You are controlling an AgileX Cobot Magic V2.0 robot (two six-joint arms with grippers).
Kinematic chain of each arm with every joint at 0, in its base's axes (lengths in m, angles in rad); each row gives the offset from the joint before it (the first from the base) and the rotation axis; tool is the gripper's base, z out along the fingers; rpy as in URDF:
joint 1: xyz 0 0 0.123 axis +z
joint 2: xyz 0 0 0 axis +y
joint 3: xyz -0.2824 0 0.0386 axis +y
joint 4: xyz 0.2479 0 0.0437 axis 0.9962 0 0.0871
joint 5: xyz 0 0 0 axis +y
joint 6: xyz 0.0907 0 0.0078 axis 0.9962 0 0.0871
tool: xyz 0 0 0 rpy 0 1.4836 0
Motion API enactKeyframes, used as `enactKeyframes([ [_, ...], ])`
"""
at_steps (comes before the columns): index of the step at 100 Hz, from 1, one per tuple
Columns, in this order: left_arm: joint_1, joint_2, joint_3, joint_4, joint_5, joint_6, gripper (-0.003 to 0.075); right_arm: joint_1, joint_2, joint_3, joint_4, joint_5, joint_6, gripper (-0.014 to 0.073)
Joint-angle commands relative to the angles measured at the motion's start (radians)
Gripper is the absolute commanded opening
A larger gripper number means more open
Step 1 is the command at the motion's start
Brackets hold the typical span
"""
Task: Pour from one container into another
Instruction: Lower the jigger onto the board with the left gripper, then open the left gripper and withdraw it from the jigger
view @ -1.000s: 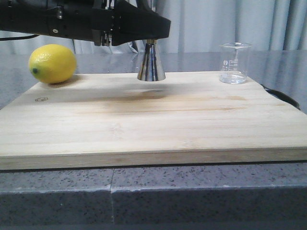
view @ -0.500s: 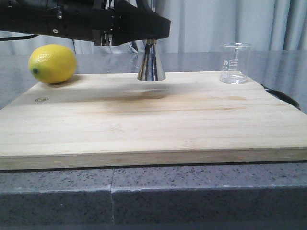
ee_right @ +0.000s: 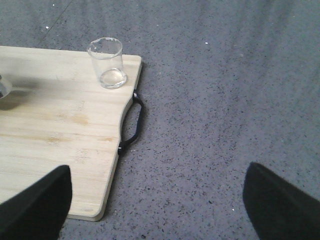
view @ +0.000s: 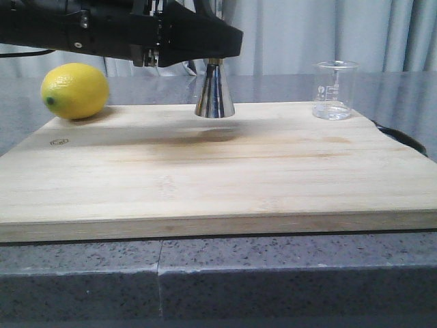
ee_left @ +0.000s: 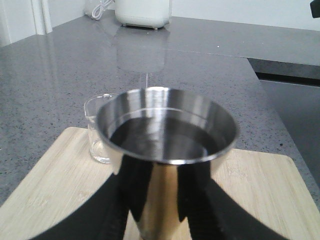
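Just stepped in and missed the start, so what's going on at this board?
The left hand has its fingers around the steel jigger, which is held above the back of the wooden cutting board and holds some liquid. The glass beaker stands alone near the board's far right corner, looking nearly empty. The right hand hangs open above the counter, holding nothing. A lemon rests at the far left.

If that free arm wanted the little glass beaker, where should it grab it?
Probably around the beaker's straight wall, about halfway up, below the pouring lip. It stands upright near the cutting board's corner, with nothing close by. The open right gripper could come in level from the board's handle side, fingers on opposite sides of the cylinder.
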Motion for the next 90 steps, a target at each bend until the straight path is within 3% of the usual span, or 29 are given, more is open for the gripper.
enactKeyframes([
  [1,0.020,-0.043,-0.030,-0.069,0.111,-0.005,0.0230,-0.004,0.006,-0.027,-0.023,-0.064,0.001,0.0605],
  [31,0.059,-0.043,-0.011,-0.001,0.114,-0.012,0.0230,-0.004,0.006,-0.027,-0.024,-0.066,0.001,0.0605],
  [90,0.059,-0.043,0.050,-0.009,0.114,0.003,0.0250,-0.004,0.006,-0.027,-0.024,-0.075,0.001,0.0605],
])
